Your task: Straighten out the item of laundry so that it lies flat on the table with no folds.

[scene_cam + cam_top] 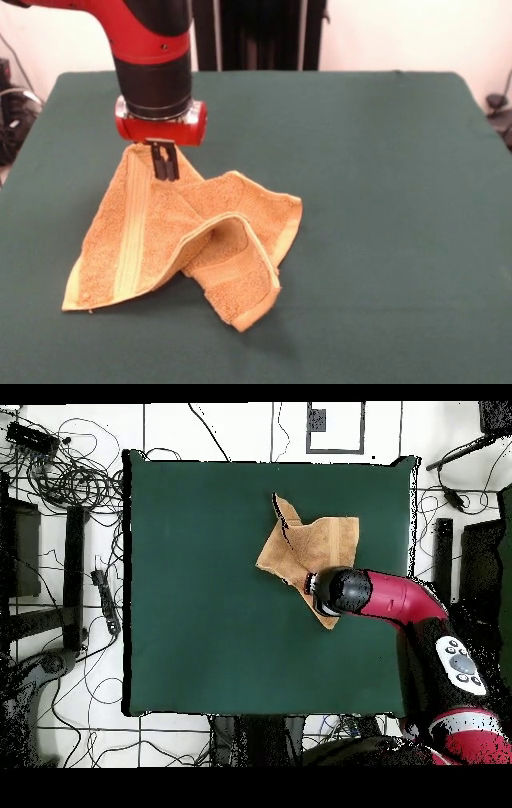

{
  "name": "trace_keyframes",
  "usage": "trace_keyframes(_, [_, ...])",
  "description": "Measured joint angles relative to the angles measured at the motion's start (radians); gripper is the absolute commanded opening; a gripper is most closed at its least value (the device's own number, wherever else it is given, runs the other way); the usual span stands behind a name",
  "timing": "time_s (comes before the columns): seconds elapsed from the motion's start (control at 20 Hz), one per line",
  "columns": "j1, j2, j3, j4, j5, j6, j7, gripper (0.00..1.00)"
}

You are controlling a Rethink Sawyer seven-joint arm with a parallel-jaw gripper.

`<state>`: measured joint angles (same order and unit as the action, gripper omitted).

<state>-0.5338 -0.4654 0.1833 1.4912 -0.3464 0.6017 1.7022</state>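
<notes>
The golden-orange towel (180, 240) lies crumpled and folded on the dark green table (384, 200), left of centre in the front view. One corner is lifted into a peak. My gripper (165, 164) hangs from the red and black arm, and its black fingers are shut on that raised part of the towel. A woven flat band runs down the towel's left flap. In the overhead view the towel (305, 544) sits in the table's (200, 604) upper right part, and the arm's end hides the gripper and part of the cloth.
Cables and equipment (60, 474) lie on the floor beside the table. The arm (400, 599) reaches over the table's right edge in the overhead view. Green felt extends widely to the right of the towel in the front view.
</notes>
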Motion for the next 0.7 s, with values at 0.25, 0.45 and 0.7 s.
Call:
trace_keyframes(0.25, [0.004, 0.000, 0.000, 0.000, 0.000, 0.000, 0.000, 0.00])
trace_keyframes(0.45, [0.008, 0.000, 0.000, 0.000, 0.000, 0.000, 0.000, 0.00])
trace_keyframes(0.7, [0.019, 0.001, 0.000, -0.002, 0.000, 0.000, 0.000, 0.00])
